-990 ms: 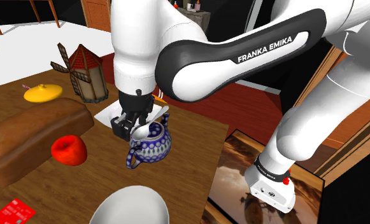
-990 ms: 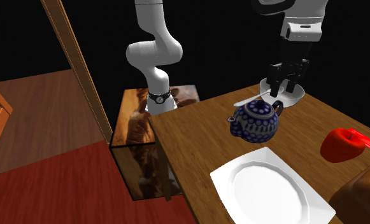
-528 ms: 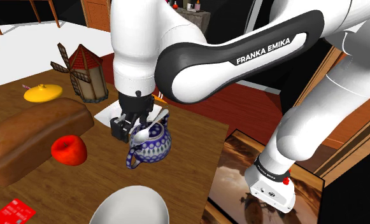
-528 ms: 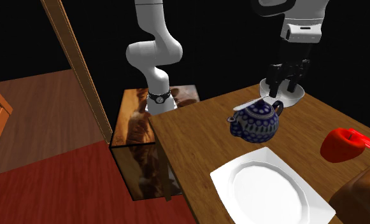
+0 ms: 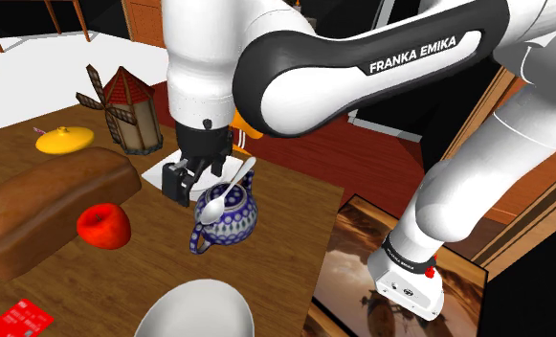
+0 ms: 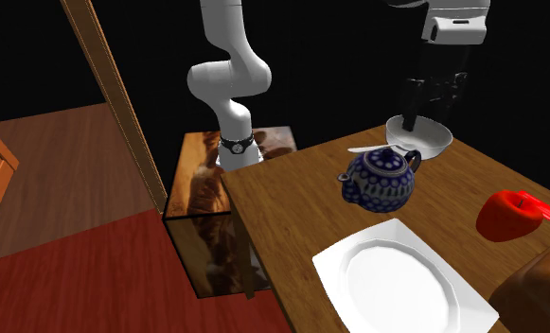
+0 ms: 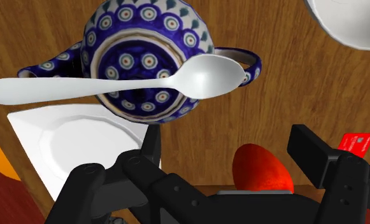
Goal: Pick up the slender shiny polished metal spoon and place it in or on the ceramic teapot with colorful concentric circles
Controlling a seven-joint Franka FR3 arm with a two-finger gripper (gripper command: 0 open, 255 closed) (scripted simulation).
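Since a second ago your gripper (image 5: 195, 182) has lifted clear of the teapot (image 7: 145, 38) and let go: fingers spread, gripping nothing. The spoon (image 7: 120, 86) now lies flat across the teapot's top, its bowl end over the teapot's handle and its stem jutting past the spout side. It looks slender, glossy and pale grey-white. The teapot sits near the tabletop (image 5: 290, 203) edge by the stand.

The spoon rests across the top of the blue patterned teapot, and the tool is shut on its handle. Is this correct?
Not quite. The spoon does rest across the top of the blue patterned teapot, but the tool is open and does not touch it, as the wrist view shows.
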